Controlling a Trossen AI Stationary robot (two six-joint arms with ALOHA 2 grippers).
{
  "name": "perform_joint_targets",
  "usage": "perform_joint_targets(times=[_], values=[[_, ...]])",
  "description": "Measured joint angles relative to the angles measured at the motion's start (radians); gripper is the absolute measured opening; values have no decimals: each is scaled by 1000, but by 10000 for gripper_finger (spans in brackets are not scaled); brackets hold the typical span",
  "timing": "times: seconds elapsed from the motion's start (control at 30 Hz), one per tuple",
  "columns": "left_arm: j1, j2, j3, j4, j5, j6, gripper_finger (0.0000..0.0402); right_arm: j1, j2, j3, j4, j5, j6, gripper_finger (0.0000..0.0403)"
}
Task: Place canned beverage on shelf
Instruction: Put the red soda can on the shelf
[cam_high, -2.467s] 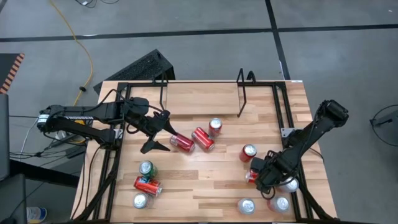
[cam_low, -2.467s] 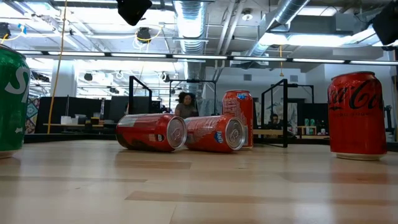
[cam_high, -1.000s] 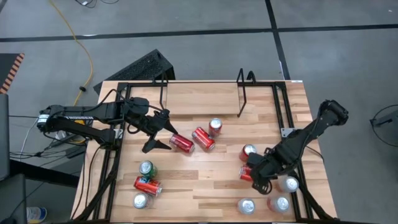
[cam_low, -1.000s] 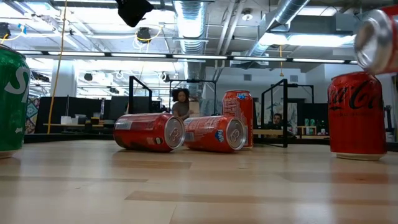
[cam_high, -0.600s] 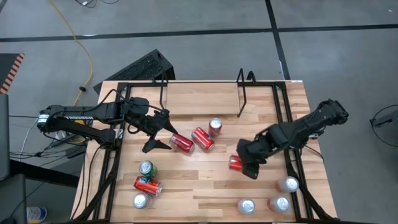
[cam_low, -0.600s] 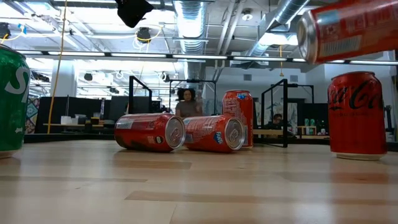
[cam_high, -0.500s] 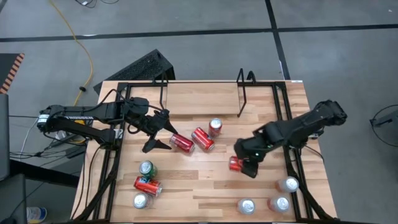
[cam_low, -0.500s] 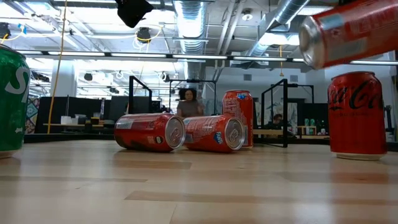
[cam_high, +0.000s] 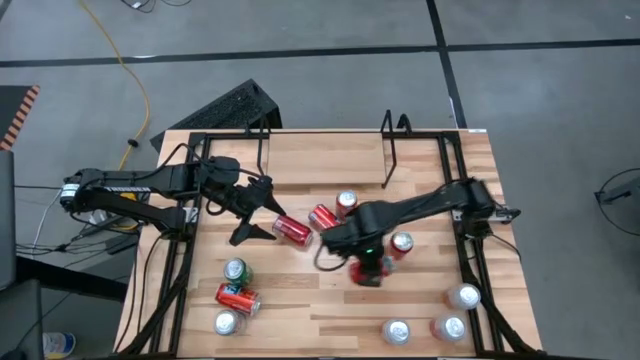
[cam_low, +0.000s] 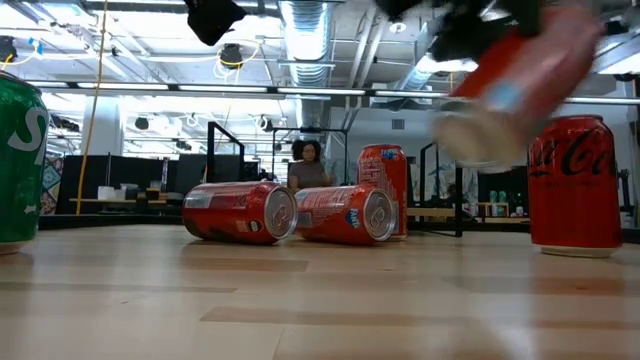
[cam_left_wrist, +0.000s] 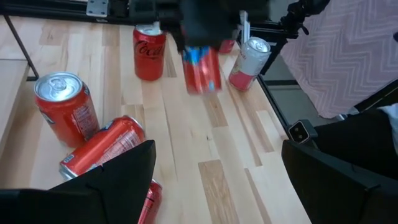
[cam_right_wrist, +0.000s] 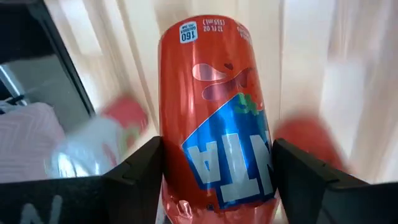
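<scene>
Because the shelf (cam_high: 325, 150) lies well beyond it, the right gripper (cam_high: 365, 262) pinches a red can (cam_right_wrist: 217, 118) clear above the table (cam_high: 330, 295), while the left gripper (cam_high: 255, 212) waits spread.

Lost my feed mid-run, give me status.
Right gripper shut on red can, lifted over mid-table. Left gripper open, beside a lying red can. Shelf empty at far edge. Loose cans between carried can and shelf.

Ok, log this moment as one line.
right claw: shut on red aluminium can, above table | left claw: open, by lying red cans | black wire shelf: no cans
</scene>
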Motion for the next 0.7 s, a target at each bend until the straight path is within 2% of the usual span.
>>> perform_joint_targets(times=[0.13, 0.2, 0.37, 0.57, 0.7], values=[[0, 0, 0, -18, 0, 0, 334, 16, 109, 82, -39, 93, -92, 242], [0, 0, 0, -35, 0, 0, 334, 21, 145, 105, -44, 105, -138, 242], [-1, 0, 0, -61, 0, 0, 334, 34, 193, 103, -47, 213, -217, 242], [-1, 0, 0, -52, -4, 0, 334, 62, 200, 100, -40, 412, -328, 242], [-1, 0, 0, -54, -20, 0, 334, 87, 204, 88, -41, 575, -496, 242]])
